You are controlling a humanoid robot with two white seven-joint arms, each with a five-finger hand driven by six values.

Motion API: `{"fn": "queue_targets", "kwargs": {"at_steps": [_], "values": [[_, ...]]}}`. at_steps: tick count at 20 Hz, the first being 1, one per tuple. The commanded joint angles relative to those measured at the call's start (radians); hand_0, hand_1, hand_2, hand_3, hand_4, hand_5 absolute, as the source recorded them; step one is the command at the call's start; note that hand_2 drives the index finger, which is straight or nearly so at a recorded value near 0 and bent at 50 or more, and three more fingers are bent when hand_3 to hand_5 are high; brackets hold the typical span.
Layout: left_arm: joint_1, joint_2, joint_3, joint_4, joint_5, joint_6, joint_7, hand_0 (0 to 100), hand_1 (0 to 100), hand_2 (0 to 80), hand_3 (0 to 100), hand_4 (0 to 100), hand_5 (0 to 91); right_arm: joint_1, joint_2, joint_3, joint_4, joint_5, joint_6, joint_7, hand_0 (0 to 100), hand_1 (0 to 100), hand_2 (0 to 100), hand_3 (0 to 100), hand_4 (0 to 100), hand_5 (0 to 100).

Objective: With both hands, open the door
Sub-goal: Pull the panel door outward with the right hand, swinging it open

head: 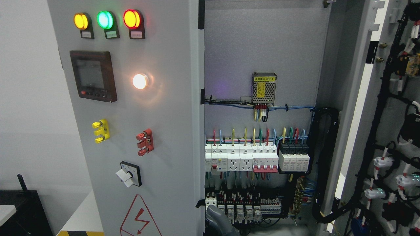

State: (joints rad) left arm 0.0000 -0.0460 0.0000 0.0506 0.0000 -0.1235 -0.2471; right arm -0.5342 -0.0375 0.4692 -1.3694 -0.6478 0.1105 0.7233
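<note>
The right door (390, 131) of the electrical cabinet stands swung wide open, its inner face with black cable looms turned toward the camera at the far right. The left door (137, 131) — carrying three indicator lamps (106, 20), a meter panel (93, 76) and a rotary switch (129, 177) — looks partly open, so part of the job seems left. Inside, the breaker row (256, 159) and a small power supply (263, 88) are exposed. A grey rounded part (220, 223) pokes up at the bottom edge, probably a robot arm; which arm it belongs to cannot be told, and no fingers show.
</note>
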Motion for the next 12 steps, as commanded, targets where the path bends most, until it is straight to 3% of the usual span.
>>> {"fn": "queue_targets", "kwargs": {"at_steps": [1,12], "values": [[0.011,0.0,0.002,0.0,0.023,0.001,0.0,0,0,0.0,0,3,0.0,0.019,0.004,0.051,-0.051,-0.001,0.0,0.001,11,0,0,0,0,0],[0.011,0.0,0.002,0.0,0.023,-0.001,0.0,0,0,0.0,0,3,0.0,0.039,0.004,0.085,-0.097,-0.015,0.0,0.008,11,0,0,0,0,0]]}}
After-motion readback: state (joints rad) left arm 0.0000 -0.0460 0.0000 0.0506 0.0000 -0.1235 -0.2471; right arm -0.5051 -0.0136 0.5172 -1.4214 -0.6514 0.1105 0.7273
